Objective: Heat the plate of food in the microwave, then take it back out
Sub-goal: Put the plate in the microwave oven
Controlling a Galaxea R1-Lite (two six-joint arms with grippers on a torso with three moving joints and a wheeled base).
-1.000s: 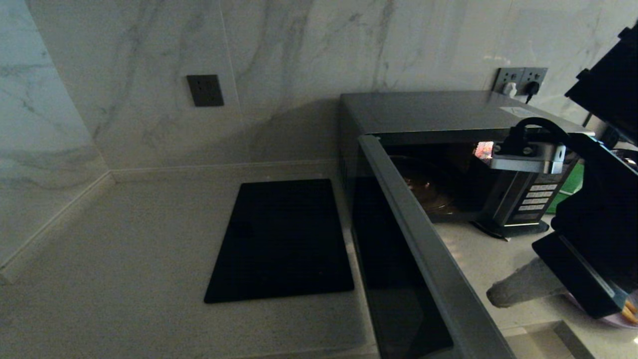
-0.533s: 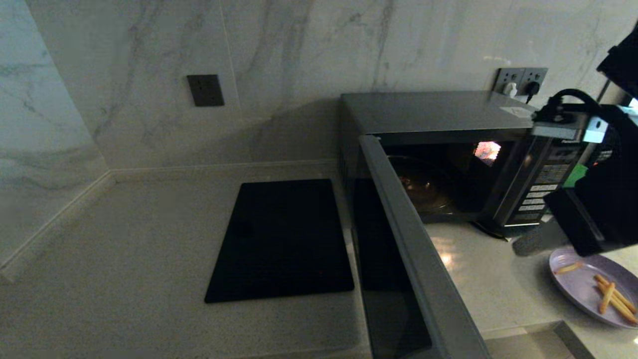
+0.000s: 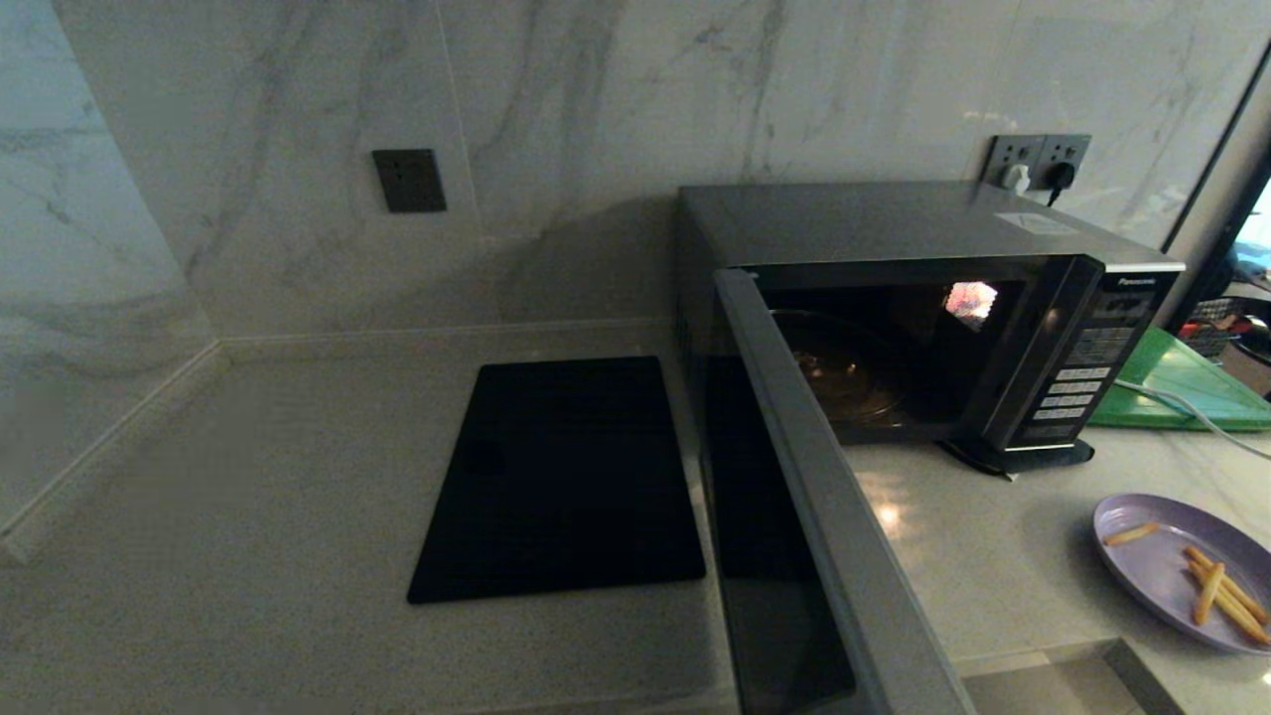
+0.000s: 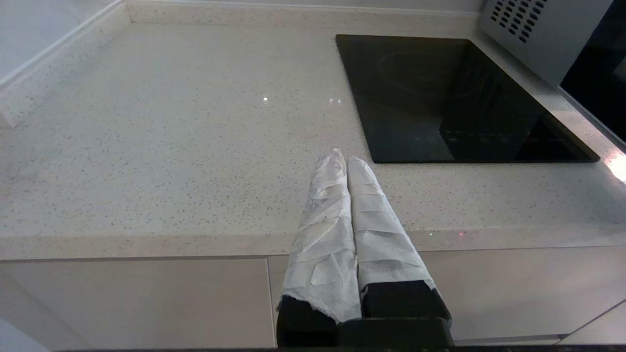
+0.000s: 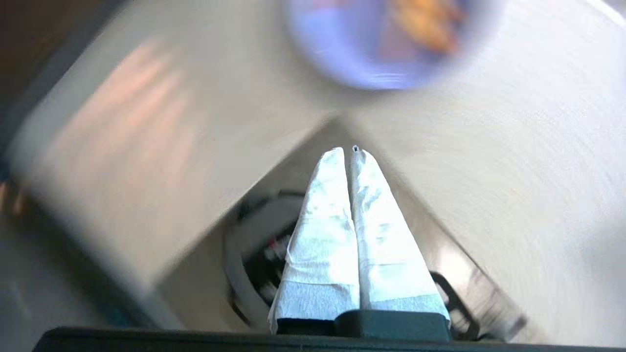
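A small round lilac-purple plastic plate (image 3: pixel 1177 571) holding a few thin golden-orange fries (image 3: pixel 1219 590) sits on the pale speckled stone bench (image 3: pixel 248 497) at the near right, close to the bench's front edge. It stands apart from everything else, untouched. The plate looks light, stiff and shallow, with a smooth rim that could slip between wrapped fingers; the loose fries would likely slide or roll off if it tips. Its raised rim on the near side seems the best place to pinch, keeping the plate level.

To the left of the plate and farther back is the large boxy black and silver microwave (image 3: pixel 894 223). Its dark glass door (image 3: pixel 794 556) is swung wide open toward the viewer, and the lit cavity with a glass turntable (image 3: pixel 844 372) is empty. A button panel runs down its right side.

Left of the microwave, a flat black rectangular glass cooktop (image 3: pixel 561 477) is set into the bench. A flat green board (image 3: pixel 1177 382) lies at the far right behind the plate.

The right claw (image 5: pixel 348 149), its fingers wrapped in white cloth and pressed together holding nothing, hangs above the bench edge with the plate ahead of it. The left claw (image 4: pixel 342 156), likewise wrapped, closed and empty, is parked off the near edge of the bench, left of the cooktop.
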